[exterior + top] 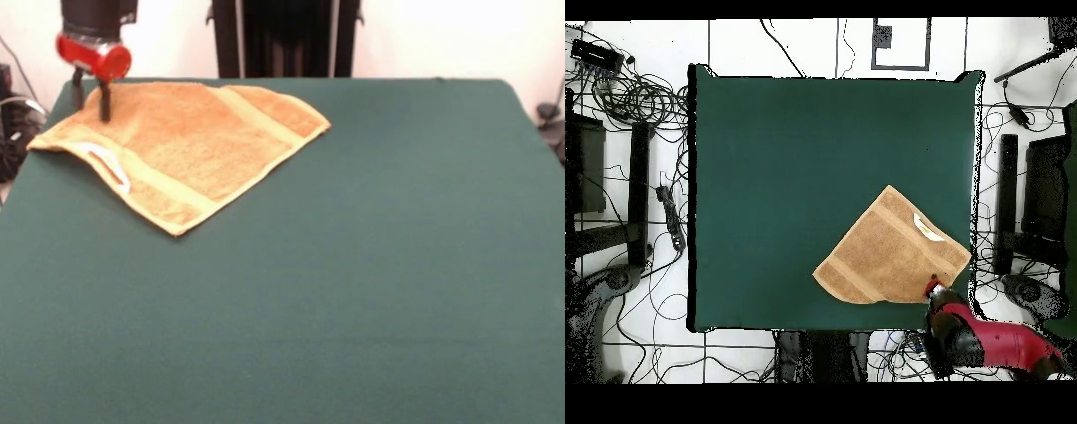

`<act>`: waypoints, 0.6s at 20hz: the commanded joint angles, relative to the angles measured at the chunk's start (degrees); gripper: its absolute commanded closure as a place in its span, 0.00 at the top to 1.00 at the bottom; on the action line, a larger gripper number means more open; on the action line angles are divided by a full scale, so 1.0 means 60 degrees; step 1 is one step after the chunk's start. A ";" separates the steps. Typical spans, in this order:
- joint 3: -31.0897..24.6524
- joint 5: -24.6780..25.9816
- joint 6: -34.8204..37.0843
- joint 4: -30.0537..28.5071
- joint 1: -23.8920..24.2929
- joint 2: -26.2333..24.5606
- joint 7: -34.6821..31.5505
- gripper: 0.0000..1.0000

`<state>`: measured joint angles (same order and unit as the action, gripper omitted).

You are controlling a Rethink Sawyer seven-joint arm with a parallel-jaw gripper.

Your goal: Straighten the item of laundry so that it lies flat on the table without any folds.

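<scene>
Towel [185, 146] [890, 248] sits diagonal near table [353, 291] [785, 170] corner by robot base — about 5 o'clock from table centre overhead. White label [108, 162] [928, 228] on one edge. Gripper [91, 99] [933, 289] fingers apart, tips at towel corner — grasp unclear.

Towel [190, 141]: orange-tan terry w/ paler yellow-green woven bands, white label [110, 163] at edge. Desk [353, 283]: dark green, plain. Pincer [91, 99]: black fingers under red collar; arm red/black.
</scene>
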<state>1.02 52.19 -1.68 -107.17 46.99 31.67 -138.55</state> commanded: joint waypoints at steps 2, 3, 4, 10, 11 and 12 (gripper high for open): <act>0.0670 -0.0690 0.0563 -0.3244 -0.0411 0.2157 -0.1001 1.00; 0.0500 -0.0833 0.0864 -0.3628 -0.0184 0.2614 -0.0816 1.00; 0.0298 -0.0974 0.1181 -0.3977 0.0054 0.3140 -0.0543 1.00; -0.1779 -0.3054 0.3377 -0.5847 0.1987 0.6743 0.2441 1.00; -0.1708 -0.2825 0.3267 -0.5661 0.1815 0.6434 0.2141 1.00; -0.1493 -0.2109 0.2629 -0.5249 0.1457 0.5380 0.1237 1.00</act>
<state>0.61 42.57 7.79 -130.14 57.14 57.18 -138.55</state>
